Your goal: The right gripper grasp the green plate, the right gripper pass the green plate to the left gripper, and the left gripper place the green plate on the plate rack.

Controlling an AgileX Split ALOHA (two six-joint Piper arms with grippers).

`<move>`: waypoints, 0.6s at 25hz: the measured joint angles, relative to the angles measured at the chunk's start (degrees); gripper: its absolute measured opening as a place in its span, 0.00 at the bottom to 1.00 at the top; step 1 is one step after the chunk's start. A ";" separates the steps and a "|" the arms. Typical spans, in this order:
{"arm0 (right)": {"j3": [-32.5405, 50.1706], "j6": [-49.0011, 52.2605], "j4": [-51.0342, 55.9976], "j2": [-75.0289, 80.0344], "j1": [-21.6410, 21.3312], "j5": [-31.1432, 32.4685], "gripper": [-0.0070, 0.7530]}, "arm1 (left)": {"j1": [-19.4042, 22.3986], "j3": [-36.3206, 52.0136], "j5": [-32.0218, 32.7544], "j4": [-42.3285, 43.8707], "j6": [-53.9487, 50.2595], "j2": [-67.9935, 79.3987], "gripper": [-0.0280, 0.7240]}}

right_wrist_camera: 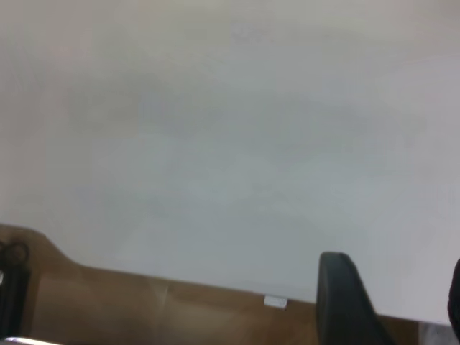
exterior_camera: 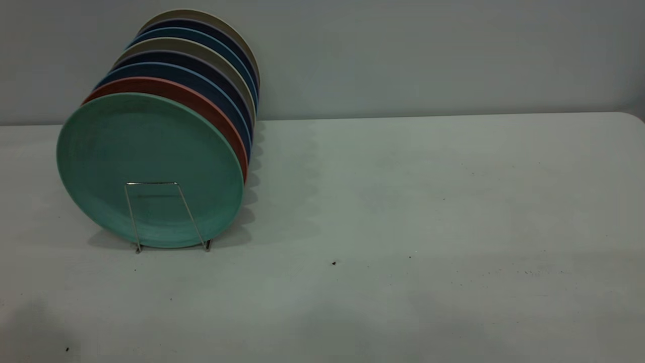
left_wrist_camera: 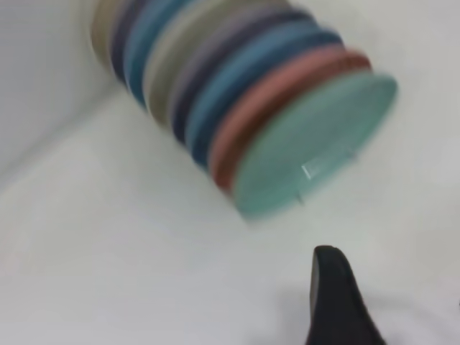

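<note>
The green plate (exterior_camera: 151, 166) stands upright in the frontmost slot of the plate rack (exterior_camera: 151, 183), with one wire loop in front of its lower face. It also shows in the left wrist view (left_wrist_camera: 309, 144), where the rack's wire (left_wrist_camera: 305, 171) glints at its edge. Neither gripper shows in the exterior view. My left gripper (left_wrist_camera: 392, 302) is open and empty over the bare table, a short way from the green plate. My right gripper (right_wrist_camera: 399, 302) is open and empty over the table's edge, far from the plates.
Behind the green plate stand a salmon-pink plate (exterior_camera: 201, 101), then several blue, dark and beige plates (exterior_camera: 211, 45) in the same rack at the table's back left. The white table (exterior_camera: 403, 201) stretches to the right. Brown floor (right_wrist_camera: 144, 309) shows beyond the table edge.
</note>
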 joint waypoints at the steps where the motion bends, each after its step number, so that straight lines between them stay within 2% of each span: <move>1: 0.00 0.66 -0.50 -0.69 1.21 0.00 0.50 | 0.00 0.00 3.46 1.25 -3.44 -1.14 0.63; 4: 0.05 1.34 -1.15 -2.56 4.26 -0.02 0.50 | 0.00 1.11 9.65 3.49 -11.10 -4.39 0.63; 8: 0.05 2.44 -1.97 -5.19 6.63 -0.02 0.50 | 0.00 6.66 9.65 3.97 -17.02 -10.38 0.63; 15: 0.05 4.28 -3.87 -15.00 7.01 0.05 0.50 | 0.00 24.04 9.53 4.24 -21.85 -26.90 0.63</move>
